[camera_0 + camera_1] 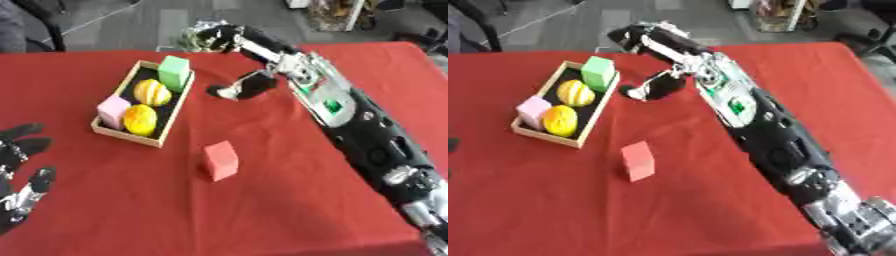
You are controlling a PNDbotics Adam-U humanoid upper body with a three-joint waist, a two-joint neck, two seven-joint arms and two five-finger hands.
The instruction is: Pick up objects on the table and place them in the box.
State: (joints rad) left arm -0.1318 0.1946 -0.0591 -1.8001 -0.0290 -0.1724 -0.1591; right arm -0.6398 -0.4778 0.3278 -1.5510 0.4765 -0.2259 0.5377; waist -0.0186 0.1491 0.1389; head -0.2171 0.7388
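While a red block (220, 159) stands alone on the red tablecloth (289, 210) near the middle, the wooden box (131, 134) to its far left holds a green block (174, 72), a pink block (113, 111) and two yellow-orange fruits (140, 119). Right hand (229, 41) reaches past the box's far right corner, fingers relaxed, grasping nothing. Left hand (19, 175) rests released at the near left edge. Grey floor (131, 25) lies beyond the table.

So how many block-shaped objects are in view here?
3. A green block stands at the far end of the box, a pink block at its near left corner, and a red block stands on the tablecloth, outside it. None looks hidden.
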